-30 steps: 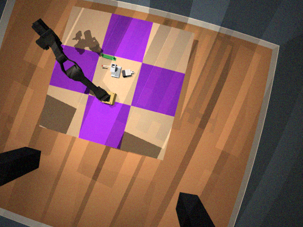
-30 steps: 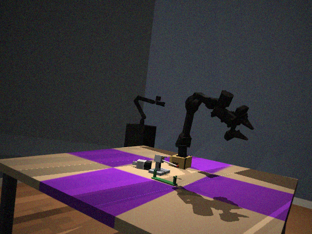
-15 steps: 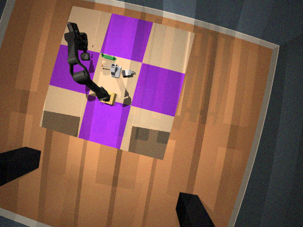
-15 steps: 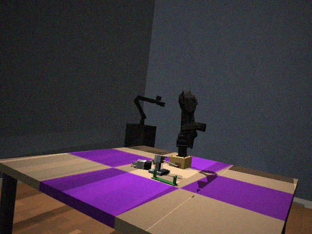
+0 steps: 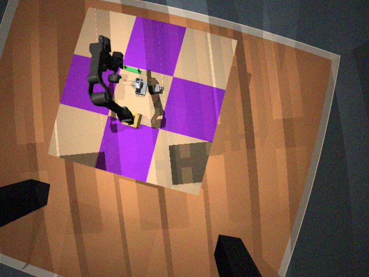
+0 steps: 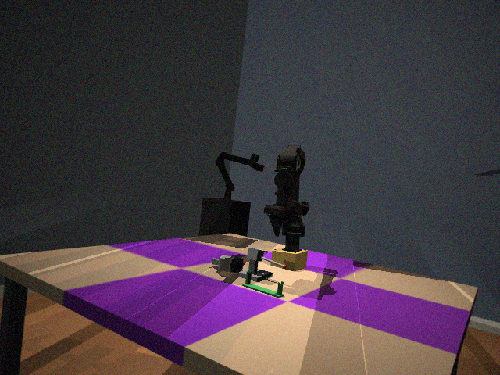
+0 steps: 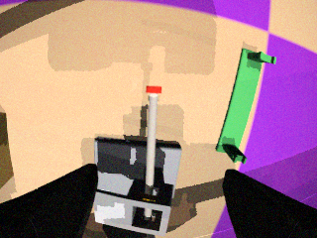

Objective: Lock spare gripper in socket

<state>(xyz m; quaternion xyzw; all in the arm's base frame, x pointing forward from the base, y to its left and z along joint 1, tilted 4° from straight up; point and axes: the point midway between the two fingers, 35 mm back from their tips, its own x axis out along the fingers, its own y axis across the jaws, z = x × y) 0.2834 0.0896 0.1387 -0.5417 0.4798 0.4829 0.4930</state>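
The black gripper (image 7: pixel 158 225) hangs released and holding nothing above the grey box-shaped mount socket (image 7: pixel 135 188) on the checkered tabletop (image 5: pixel 190 104). The slim grey lock pin with its red tip (image 7: pixel 153 139) sits through that socket. The dark spare gripper (image 5: pixel 155 88) lies just beside. A crooked descent could jam the pin or knock the mount
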